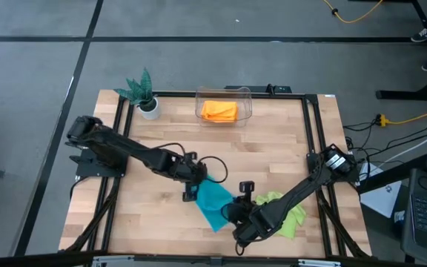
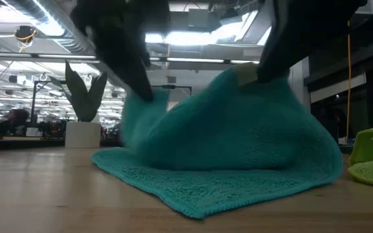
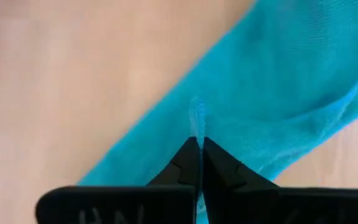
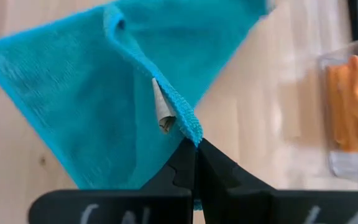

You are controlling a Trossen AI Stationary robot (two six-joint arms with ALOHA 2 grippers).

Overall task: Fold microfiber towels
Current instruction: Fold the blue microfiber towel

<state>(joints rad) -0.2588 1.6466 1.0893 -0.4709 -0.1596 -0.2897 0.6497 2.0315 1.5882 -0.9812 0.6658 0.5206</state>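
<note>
Teal towel (image 1: 213,202) lies near the table's (image 1: 161,230) front edge, two edges lifted. Left end effector (image 3: 199,144) is clenched on one edge; right end effector (image 4: 196,144) is clenched on the hemmed, tagged edge. Lime towel (image 1: 288,215) lies just beside it; orange towels (image 1: 219,110) sit in a clear bin (image 1: 224,93), well apart.

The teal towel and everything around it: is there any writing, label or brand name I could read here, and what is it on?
None can be read.
Teal towel: a small white tag at its edge, curled, no print legible.
Left hand and right hand: pale marks on the dark bodies, cut off by the picture edge, unreadable.
Orange towels in the clear bin: no writing visible.
</note>
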